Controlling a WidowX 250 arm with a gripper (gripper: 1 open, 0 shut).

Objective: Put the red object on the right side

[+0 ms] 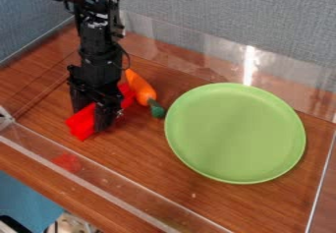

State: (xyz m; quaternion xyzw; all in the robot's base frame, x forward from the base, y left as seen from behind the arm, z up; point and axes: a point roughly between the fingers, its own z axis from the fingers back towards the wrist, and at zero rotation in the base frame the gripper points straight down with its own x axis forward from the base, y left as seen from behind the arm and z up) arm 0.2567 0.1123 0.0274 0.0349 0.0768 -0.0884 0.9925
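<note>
You're working over a wooden table [250, 212]. Largest thing on it, the green plate [237, 132], is sitting well off to the picture-right of the gripper [97, 109]. The black arm [97, 40] is coming straight down from the top left. The gripper is pointing down at the table with its jaws closed only onto the red block [85, 123], pinching it, as far as the view shows. The block's lower end is poking out below and slightly picture-left of the fingertips, near the table or touching it; can't tell which. Its long axis looks tilted, running from the jaws down toward the front-left. The orange carrot [140, 87] is lying just beside the gripper on its picture-right, green tip toward the plate. So the block is sitting at the tool itself, and the right side you're aiming for is lying past the carrot.
</note>
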